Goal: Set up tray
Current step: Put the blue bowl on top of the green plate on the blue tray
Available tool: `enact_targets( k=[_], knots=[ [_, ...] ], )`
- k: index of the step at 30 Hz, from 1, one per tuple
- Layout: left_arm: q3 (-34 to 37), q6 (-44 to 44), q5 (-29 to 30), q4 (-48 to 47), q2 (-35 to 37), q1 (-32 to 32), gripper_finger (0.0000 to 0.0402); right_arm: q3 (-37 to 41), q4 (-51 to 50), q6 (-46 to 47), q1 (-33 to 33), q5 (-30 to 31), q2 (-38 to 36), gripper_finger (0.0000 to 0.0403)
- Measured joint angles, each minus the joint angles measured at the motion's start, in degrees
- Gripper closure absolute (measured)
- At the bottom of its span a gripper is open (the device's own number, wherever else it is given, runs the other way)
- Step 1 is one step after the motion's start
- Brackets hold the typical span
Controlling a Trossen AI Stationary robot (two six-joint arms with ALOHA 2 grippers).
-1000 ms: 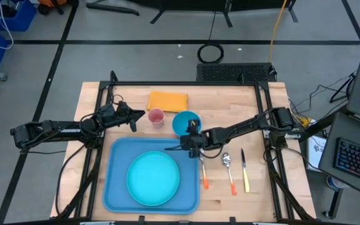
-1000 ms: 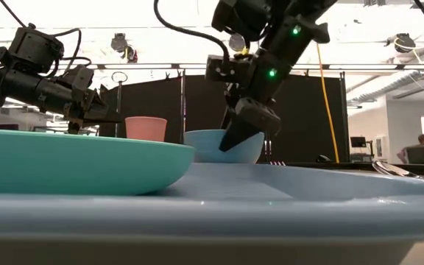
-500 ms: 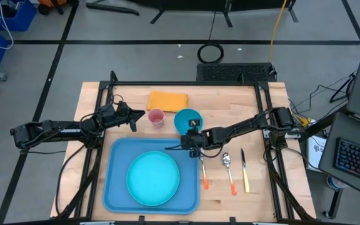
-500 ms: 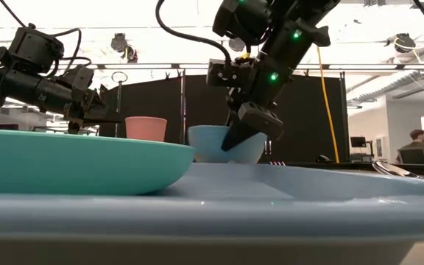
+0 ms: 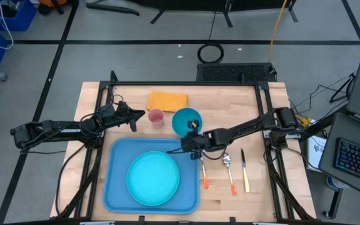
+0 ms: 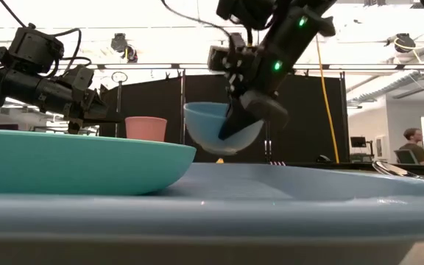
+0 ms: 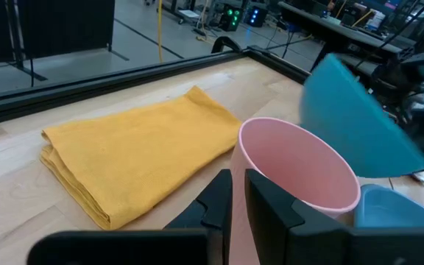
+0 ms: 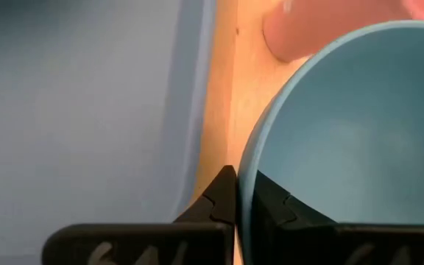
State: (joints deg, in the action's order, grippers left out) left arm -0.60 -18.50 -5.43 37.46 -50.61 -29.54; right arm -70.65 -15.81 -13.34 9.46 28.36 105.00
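Two arms, only the right one working. Right gripper (image 5: 191, 130) is pinched shut on the rim of the blue bowl (image 5: 186, 120), one finger inside, one outside; in the low view the bowl (image 6: 221, 129) hangs tilted, clear of the wood. Tray (image 5: 115, 187) lies on the table with the teal plate (image 5: 153, 178) on it. From the tray's far right corner, the bowl is just beyond the rim, so my read is the carry goes inward over that rim toward free tray floor beside the plate. Left gripper (image 5: 134, 115), fingers nearly closed and empty, waits by the pink cup (image 5: 156, 117), beyond the tray's far edge.
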Motion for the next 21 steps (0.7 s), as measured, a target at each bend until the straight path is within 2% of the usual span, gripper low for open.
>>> enact_targets(
  k=[3, 15, 18, 21],
  knots=[
    [0.0, 0.2, 0.0, 0.0, 0.0, 0.0, 0.036, 0.0, 1.7, -0.9, 2.0, -2.6, -2.5, 0.04],
    [0.0, 0.4, 0.0, 0.0, 0.0, 0.0, 0.036, 0.0, 14.7, -5.1, 10.3, -23.1, -6.1, 0.0402],
    [0.0, 0.1, 0.0, 0.0, 0.0, 0.0, 0.036, 0.0, 17.0, -6.4, 11.7, -25.8, -6.1, 0.0402],
    [0.0, -1.6, 0.6, 0.6, 0.0, 0.0, 0.036, 0.0, 17.7, -6.3, 12.6, -25.7, -6.1, 0.0402]
  ],
)
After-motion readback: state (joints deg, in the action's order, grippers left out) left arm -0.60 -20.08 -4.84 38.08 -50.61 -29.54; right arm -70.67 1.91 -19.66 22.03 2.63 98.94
